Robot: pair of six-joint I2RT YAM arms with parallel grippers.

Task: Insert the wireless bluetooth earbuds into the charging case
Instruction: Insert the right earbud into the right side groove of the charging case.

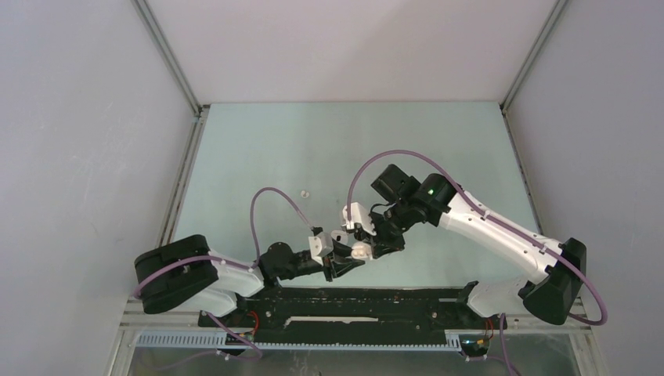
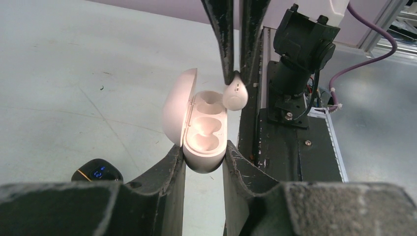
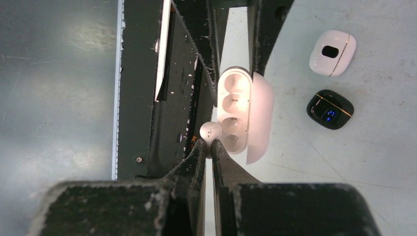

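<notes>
Near the table's [image 1: 352, 141] front edge, left side first: we found the left gripper [image 2: 204, 147] clamped on the lower body of the open white charging case [image 2: 205, 162], its lid [image 2: 177, 105] swung out to the back. Both wells [image 2: 204, 132] looked empty. The case's long axis ran straight out from the left fingers toward the right arm.

At the far end of the case, the right gripper [image 3: 210, 145] was pinched tight on one white earbud [image 2: 235, 96]. The bud sat just beside the rim, on the side away from the lid, next to the farther well and not in it. We judged the coming move to be a short shift toward the lid, then down; the right arm alone was placed for it.

Further back lay a black case [image 3: 329, 109] and a closed white case [image 3: 332, 52].

Hard to read: the bud's underside was hidden between the fingers, so which well fits we could not tell. A white speck [image 1: 305, 191] farther out was too small to name.
</notes>
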